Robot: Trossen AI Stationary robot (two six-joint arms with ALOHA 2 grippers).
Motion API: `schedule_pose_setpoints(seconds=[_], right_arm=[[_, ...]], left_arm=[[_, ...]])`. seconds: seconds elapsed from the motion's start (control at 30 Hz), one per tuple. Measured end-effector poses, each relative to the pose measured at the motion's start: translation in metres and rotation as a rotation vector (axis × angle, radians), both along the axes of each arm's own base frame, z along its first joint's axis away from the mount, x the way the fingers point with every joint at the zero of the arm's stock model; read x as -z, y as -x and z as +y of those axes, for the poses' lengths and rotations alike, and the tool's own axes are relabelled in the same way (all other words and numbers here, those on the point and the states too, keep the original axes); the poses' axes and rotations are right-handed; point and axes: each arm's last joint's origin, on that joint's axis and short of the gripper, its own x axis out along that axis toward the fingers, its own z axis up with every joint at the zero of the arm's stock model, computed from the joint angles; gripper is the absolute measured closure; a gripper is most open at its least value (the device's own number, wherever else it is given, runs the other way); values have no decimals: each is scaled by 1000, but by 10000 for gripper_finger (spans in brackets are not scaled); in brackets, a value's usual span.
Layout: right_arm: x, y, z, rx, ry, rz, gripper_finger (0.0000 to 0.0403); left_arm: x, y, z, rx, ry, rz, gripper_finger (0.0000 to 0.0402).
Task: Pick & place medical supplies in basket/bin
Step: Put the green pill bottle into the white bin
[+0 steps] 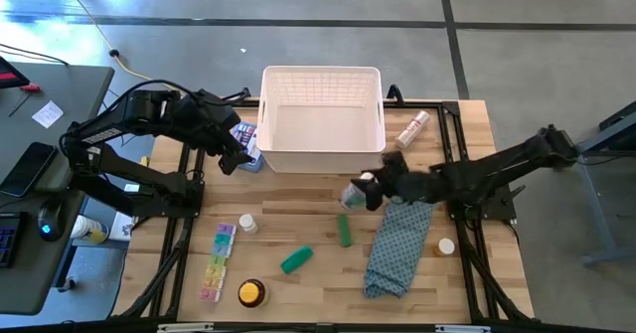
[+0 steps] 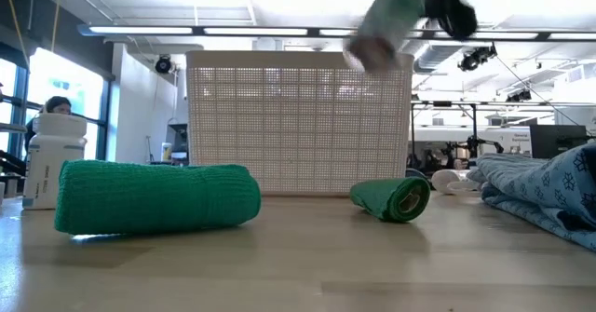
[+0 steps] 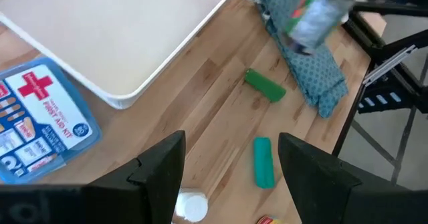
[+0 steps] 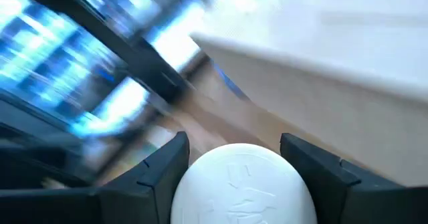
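Right gripper [image 1: 364, 192] pinches a white-capped bottle [image 1: 355, 195], raised above the table just near of the white lattice basket [image 1: 323, 120]. Left gripper [image 1: 237, 157], fingers spread, hovers by the basket's left side over a blue pack [image 3: 37, 120] with a red cross, reading "FIRST AID KIT". Green rolls [image 1: 296, 260] lie on the wooden slat table [image 1: 308, 293] beside a blue patterned cloth [image 1: 399, 246]. Ceiling strip lights [image 2: 140, 30] run behind.

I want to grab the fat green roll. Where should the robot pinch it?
Probably across the middle of the green roll, coming straight down from above. It lies on its side on the table, long and round, with bare wood on both long sides for the fingers.
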Motion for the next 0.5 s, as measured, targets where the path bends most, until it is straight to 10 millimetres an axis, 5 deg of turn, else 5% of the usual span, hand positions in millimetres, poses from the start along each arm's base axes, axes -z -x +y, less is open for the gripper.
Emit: schedule_pose_setpoints(seconds=[0.2, 0.5], right_arm=[[-48, 1, -15, 29, 199, -294, 193], [-87, -26, -71, 115, 420, -148, 192]], left_arm=[[-4, -5, 1, 20, -26, -65, 131], [-7, -7, 1, 20, -32, -106, 131]])
